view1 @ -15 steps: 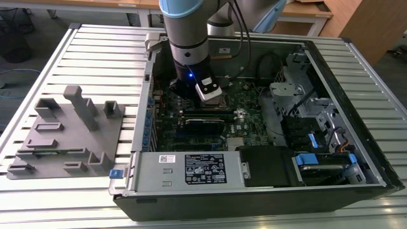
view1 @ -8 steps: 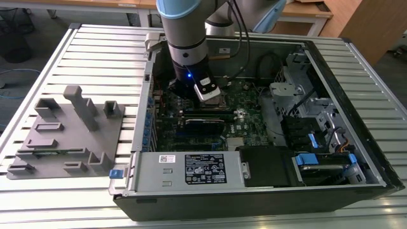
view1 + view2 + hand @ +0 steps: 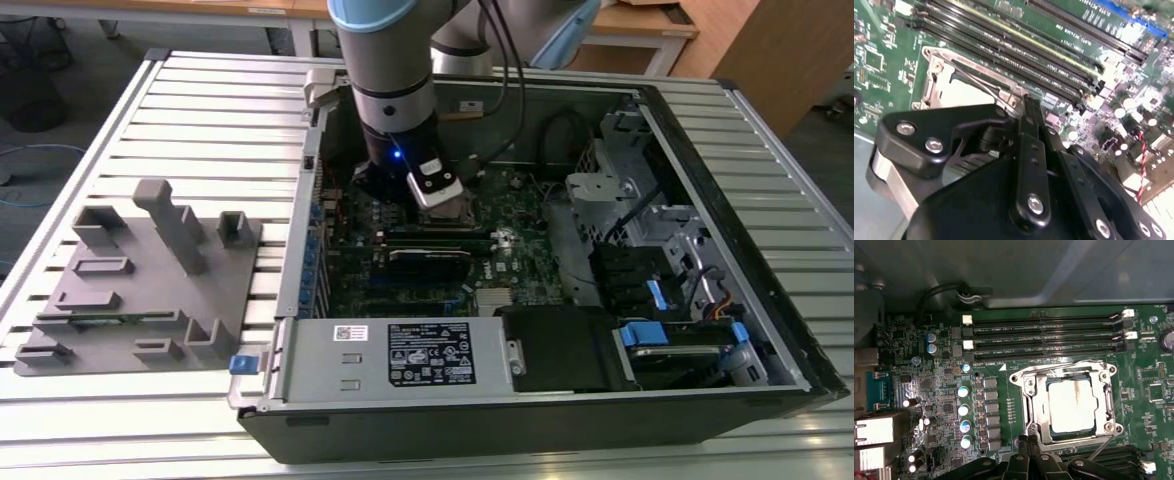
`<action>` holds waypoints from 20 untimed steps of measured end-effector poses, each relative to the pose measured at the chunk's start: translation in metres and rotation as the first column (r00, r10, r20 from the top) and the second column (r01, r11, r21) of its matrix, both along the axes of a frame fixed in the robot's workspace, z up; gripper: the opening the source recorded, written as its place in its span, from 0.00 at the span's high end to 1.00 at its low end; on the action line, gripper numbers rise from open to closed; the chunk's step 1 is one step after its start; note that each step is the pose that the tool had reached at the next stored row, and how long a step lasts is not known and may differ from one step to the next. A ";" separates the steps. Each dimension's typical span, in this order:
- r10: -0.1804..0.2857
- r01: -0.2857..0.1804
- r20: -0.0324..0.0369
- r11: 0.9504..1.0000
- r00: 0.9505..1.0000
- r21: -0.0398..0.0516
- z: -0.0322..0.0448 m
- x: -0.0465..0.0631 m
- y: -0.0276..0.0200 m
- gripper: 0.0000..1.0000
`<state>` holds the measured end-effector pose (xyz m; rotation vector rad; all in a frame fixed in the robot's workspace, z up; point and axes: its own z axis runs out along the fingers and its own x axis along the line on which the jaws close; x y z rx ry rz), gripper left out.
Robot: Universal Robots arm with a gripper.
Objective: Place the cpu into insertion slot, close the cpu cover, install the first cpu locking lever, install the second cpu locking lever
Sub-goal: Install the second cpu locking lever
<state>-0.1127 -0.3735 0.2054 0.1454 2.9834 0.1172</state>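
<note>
Slatted metal table (image 3: 200,95); open computer case (image 3: 534,420); grey fixture (image 3: 134,290).

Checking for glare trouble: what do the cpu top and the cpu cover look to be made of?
The cpu top looks like dull, pale metal with a matte finish and a faint tan stain. The cpu cover looks like thin bright steel: it throws sharp silvery highlights along its frame.

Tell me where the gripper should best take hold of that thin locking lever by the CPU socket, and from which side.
Probably its free end. The locking lever is a thin wire rod slanting along the cpu cover edge nearest the gripper in the first wrist view. Come from above, fingers either side of the rod; the rest lies close to the frame.
</note>
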 end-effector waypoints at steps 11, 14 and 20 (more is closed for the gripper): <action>0.000 0.000 0.000 1.000 1.000 0.000 0.0034 0.000 0.0000 0.89; 0.000 0.000 0.000 1.000 1.000 0.000 0.0039 0.000 0.0000 0.89; 0.000 0.000 0.000 1.000 1.000 0.000 0.0046 0.000 0.0000 0.89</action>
